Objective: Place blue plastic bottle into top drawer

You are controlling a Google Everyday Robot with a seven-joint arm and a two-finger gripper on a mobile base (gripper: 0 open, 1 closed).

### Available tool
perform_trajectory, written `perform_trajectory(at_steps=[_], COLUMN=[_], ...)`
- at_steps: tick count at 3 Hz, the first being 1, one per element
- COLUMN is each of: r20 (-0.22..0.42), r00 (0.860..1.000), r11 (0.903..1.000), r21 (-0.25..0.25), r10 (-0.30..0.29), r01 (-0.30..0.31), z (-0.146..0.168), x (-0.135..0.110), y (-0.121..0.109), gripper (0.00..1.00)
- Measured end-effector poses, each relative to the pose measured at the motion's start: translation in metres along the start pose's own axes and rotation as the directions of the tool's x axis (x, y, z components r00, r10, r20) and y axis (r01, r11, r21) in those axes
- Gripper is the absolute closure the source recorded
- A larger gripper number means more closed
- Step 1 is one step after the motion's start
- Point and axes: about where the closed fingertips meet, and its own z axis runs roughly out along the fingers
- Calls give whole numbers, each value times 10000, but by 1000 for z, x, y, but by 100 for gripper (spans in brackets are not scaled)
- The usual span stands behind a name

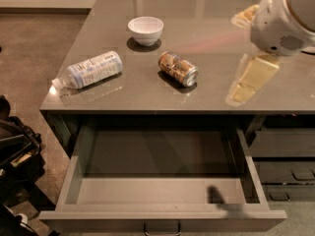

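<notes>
The blue plastic bottle (91, 70) lies on its side at the left of the grey countertop (206, 38), its white cap pointing to the left edge. The top drawer (162, 191) is pulled open below the counter's front edge and is empty, with a small metal handle (162, 227) on its front. My gripper (236, 58) hangs over the right side of the counter, far to the right of the bottle. It is open and holds nothing, with one cream finger (253, 77) low and the other finger (244, 16) farther back.
A brown-gold can (178, 69) lies on its side mid-counter. A white bowl (145, 30) stands behind it. Narrower dark drawers (283, 156) are at the right below the counter. Dark equipment (15, 151) stands on the floor at the left.
</notes>
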Motion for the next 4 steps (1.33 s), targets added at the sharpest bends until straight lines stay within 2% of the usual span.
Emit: perform_trajectory(at_steps=[1, 2, 3, 4], r20=[1040, 1040, 1371, 2652], r00=[9856, 9856, 9741, 9156], r11=[9909, 9909, 9829, 9436], r21=[-67, -67, -137, -530], r10=[-1331, -1332, -1800, -3022], r01=[1346, 1346, 1836, 3268], z=[24, 24, 37, 79], x=[-34, -34, -43, -83], y=[-19, -19, -29, -53], gripper=[0, 0, 0, 0])
